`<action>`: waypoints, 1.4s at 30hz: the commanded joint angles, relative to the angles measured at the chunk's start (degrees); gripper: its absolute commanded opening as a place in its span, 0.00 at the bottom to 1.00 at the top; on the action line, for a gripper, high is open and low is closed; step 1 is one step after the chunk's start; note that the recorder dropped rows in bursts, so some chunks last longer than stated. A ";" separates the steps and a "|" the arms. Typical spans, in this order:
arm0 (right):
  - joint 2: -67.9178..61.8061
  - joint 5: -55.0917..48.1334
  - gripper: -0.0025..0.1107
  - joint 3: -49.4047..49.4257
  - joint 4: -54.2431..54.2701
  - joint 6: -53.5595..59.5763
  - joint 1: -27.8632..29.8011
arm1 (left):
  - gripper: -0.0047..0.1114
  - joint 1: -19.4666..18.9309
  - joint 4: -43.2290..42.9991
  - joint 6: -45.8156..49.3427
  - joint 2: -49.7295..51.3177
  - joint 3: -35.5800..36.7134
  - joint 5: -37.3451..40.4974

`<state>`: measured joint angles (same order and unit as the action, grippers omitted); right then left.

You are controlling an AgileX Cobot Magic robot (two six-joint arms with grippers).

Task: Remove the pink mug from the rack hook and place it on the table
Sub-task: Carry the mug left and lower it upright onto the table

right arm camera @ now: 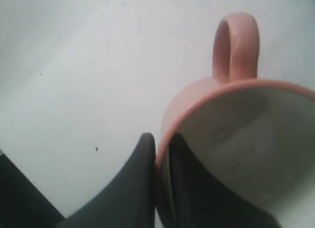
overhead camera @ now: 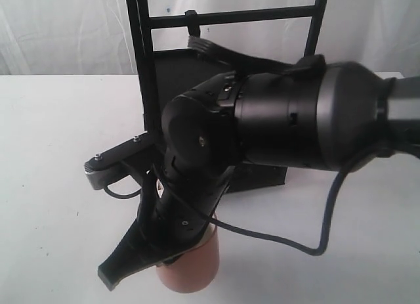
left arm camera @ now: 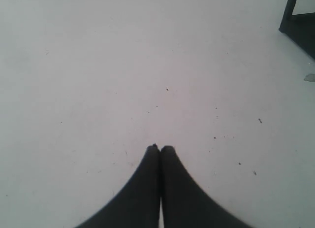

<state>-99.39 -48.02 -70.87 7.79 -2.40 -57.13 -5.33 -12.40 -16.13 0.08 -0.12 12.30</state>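
Note:
The pink mug [overhead camera: 194, 270] stands upright low over the white table [overhead camera: 52, 140] at the front, off the rack; whether its base touches the table I cannot tell. My right gripper [overhead camera: 147, 258] reaches down onto it. In the right wrist view the gripper [right arm camera: 161, 139] is shut on the mug's rim, one finger inside the cream interior [right arm camera: 241, 139] and one outside, with the loop handle [right arm camera: 236, 41] on the far side. My left gripper [left arm camera: 160, 148] is shut with nothing in it, over bare table [left arm camera: 98, 65].
The black rack [overhead camera: 147, 54] rises behind the right arm, its flat base [overhead camera: 262, 176] on the table. A corner of the rack [left arm camera: 295, 21] shows in the left wrist view. The arm's black cable [overhead camera: 315, 245] loops over the table to the mug's right.

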 commanded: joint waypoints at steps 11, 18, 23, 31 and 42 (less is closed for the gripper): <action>-1.24 1.93 0.02 -0.42 -1.66 0.71 -0.05 | 0.04 0.34 -0.05 -0.37 -0.08 0.12 -0.25; -1.88 2.45 0.02 -0.42 -2.29 0.71 -0.05 | 0.04 0.34 -0.05 -0.37 -0.08 0.12 -0.25; -2.43 3.62 0.02 -0.42 -2.97 0.71 -0.05 | 0.04 0.34 -0.05 -0.37 -0.08 0.12 -0.25; -3.01 3.75 0.02 -0.42 -3.37 0.71 -0.05 | 0.04 0.34 -0.05 -0.37 -0.08 0.12 -0.25; -4.30 3.45 0.02 -0.42 -2.93 -0.77 -0.05 | 0.04 0.34 -0.05 -0.37 -0.08 0.12 -0.25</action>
<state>-103.66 -44.70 -70.87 5.09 -2.77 -57.13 -5.33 -12.40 -16.13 0.08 -0.12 12.30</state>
